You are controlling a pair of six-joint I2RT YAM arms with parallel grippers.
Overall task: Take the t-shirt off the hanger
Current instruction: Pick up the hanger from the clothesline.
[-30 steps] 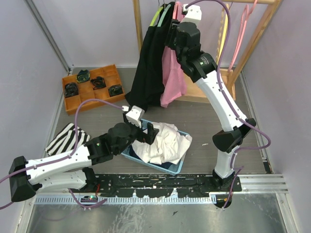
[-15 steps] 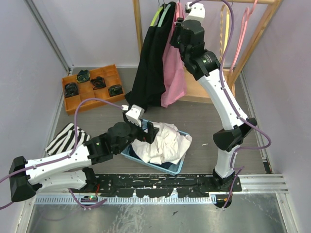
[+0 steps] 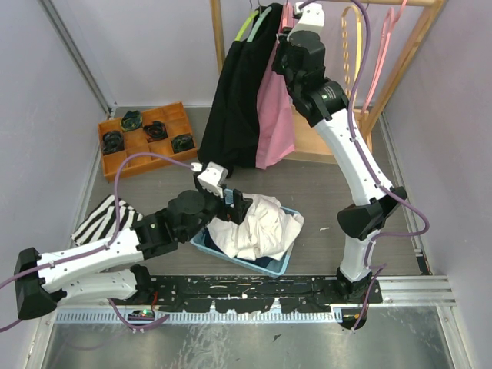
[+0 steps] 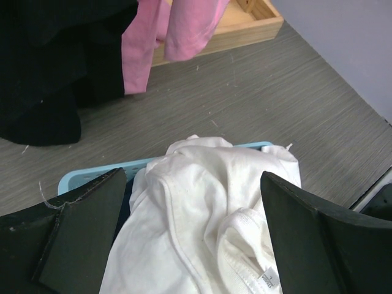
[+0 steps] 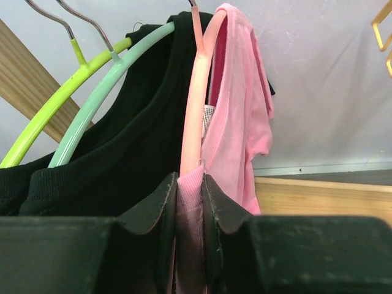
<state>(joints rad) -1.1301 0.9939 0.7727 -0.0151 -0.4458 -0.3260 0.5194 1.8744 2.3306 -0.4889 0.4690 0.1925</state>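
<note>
Much narrowed within the last second: right tool (image 5: pixel 190 184), now pinching the pink t-shirt (image 5: pixel 242 122) just under the hanger (image 5: pixel 193 92), above far edge of tabletop. Probably means grip taken, pulling off not yet begun. Left tool (image 4: pixel 193 180) wide, holding nothing.

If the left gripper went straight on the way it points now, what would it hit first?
The hanging pink t-shirt; it is beyond the open fingers of the left gripper in the wrist view. The gripper probably passes over the basket, though depth is unclear.
</note>
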